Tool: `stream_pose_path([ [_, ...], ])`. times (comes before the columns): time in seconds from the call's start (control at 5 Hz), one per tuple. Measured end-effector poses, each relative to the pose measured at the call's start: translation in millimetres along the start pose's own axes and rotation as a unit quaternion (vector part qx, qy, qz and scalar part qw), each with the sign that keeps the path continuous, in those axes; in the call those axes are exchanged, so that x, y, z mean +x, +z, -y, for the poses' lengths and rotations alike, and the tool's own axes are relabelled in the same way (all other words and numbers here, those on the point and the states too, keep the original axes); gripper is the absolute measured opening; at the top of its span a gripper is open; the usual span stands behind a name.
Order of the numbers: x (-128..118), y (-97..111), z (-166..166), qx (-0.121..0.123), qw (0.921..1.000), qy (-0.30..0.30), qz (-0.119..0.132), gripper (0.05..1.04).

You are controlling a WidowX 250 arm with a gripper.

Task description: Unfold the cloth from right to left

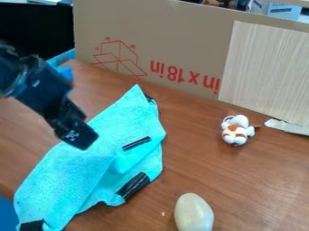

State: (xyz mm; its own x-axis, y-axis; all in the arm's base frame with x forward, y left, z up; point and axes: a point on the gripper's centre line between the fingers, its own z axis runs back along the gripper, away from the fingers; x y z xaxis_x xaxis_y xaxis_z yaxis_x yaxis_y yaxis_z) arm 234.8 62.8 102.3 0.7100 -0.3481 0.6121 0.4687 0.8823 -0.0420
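Note:
The gripper (77,134) hangs in the left part of the camera view, over the upper left side of the cloth; whether it touches the fabric I cannot tell. The turquoise cloth (72,169) lies rumpled on the brown table, stretching from a pointed top corner down to the lower left. Along its right side a part is folded over, with creases near the middle. Black strips show at the top corner, on the folded part, at the lower right edge and at the bottom left corner.
A small white and orange plush toy (236,131) sits on the table (259,180) at right. A pale egg-shaped object (194,213) lies at the bottom. Behind stand a cardboard panel (181,40) and a light wooden board (265,72).

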Motion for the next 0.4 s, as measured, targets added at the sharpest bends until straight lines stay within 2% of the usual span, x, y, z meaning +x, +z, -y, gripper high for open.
stream_pose_path([
  [0.2,4.7,-13.8,-10.4,0.030,0.9988,0.035,0.019,1.001],
  [0.4,9.2,-21.6,-18.4,0.052,0.9941,0.082,0.048,1.001],
])
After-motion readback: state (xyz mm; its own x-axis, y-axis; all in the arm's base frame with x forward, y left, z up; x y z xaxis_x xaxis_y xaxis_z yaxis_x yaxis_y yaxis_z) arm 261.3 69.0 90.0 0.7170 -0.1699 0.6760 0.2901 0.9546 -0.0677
